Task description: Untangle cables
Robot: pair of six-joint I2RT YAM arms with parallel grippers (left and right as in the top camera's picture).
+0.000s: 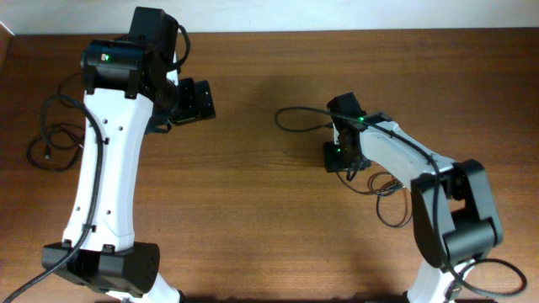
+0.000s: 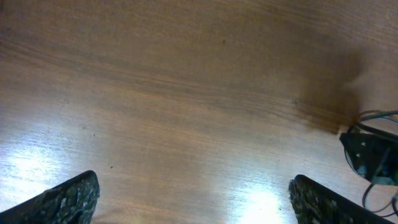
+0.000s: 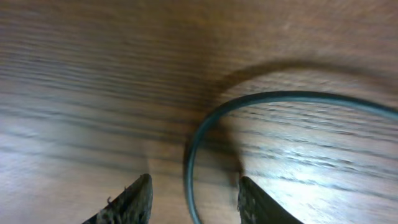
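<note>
Far left on the counter [image 1: 253,210]: left tangle of cables [image 1: 52,139], thin black loops sprawled just beside the white left arm [image 1: 105,168], partly hidden under it. Sprawls with no clear long axis.

Next, left end effector [image 1: 192,101], above bare wood, well apart from every cable. Wide open in the left wrist view, with nothing but wood grain between the two dark fingertips [image 2: 78,196].

Right of centre: cable loop [image 1: 299,118], long axis left to right, rounded bend pointing left toward the left arm, both strands running back to the right end effector [image 1: 341,158].

Only in the right wrist view: jaws part-way apart and straddling a strand of the right coil, a gap on each side, no clamping seen. Comes up between the fingers [image 3: 134,202] there, then arcs off to the right.

Only in the left wrist view: the right end effector side-on at the frame's right edge, thin strands around it.

In the overhead view: right coil [image 1: 389,198], small loops lying partly beneath the right arm [image 1: 446,210].
</note>
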